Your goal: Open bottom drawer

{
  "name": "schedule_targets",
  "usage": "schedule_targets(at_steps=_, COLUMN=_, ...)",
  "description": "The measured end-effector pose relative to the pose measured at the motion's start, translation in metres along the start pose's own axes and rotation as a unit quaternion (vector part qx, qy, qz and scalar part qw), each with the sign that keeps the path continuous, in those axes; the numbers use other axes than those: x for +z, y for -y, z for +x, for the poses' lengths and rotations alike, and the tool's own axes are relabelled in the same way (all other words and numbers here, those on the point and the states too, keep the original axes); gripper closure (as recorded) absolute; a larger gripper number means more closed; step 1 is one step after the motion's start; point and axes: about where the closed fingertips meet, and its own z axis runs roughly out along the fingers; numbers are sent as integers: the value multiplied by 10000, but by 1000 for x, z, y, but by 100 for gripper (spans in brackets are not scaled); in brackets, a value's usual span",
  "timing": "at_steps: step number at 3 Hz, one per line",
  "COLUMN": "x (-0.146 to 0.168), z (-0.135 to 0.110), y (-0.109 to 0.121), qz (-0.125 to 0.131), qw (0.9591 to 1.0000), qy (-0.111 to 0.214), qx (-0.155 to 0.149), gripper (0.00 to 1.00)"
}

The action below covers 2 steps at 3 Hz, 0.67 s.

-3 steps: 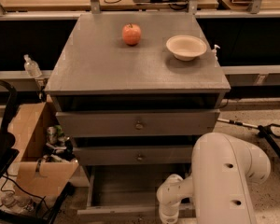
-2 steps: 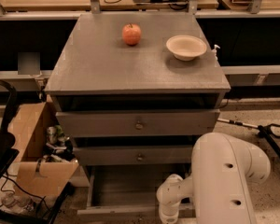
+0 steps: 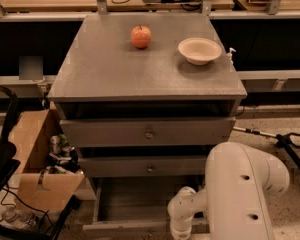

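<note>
Grey cabinet [image 3: 225, 111] with three drawers, seen from above and in front. The bottom drawer [image 3: 140, 204] is the lowest of the three, at floor level under the middle drawer [image 3: 140, 168]. It already sits pulled out, with its bare inside floor showing and its front lip close to the bottom edge of the view. Its knob is not visible. The top drawer [image 3: 105, 132] and the middle drawer both look shut, knobs centred.

The white robot arm [image 3: 240, 194] fills the lower right. Its wrist link [image 3: 182, 221] drops down across the right part of the open drawer's front and runs out of view. The claw is below the frame edge, apparently near the drawer front, so cannot tell if it is spread or pressed together.

The worktop [image 3: 115, 69] of the cabinet carries an apple [image 3: 141, 36] and a bowl [image 3: 200, 50], well apart. A cardboard box [image 3: 32, 184] full of clutter sits just beside the cabinet's left side.

Judgement: the task looks mostly or fully done.

Risks from here:
- pulling further could take the drawer off its runners, or drag the whole cabinet
- a jerk could send the apple rolling off the worktop
- the bulky elbow is close to the cabinet's right front corner, so a careless retreat could bump it or nudge the drawer back in
- a skewed pull could jam the drawer
</note>
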Motion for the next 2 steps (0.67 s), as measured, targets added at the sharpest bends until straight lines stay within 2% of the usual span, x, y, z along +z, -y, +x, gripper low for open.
schedule_targets(at_steps=1, x=0, z=0, y=0, qz=0, qw=10000, qy=0, qx=0, gripper=42)
schedule_targets(at_steps=2, x=0, z=0, y=0, qz=-1, qw=10000, qy=0, qx=0, gripper=10)
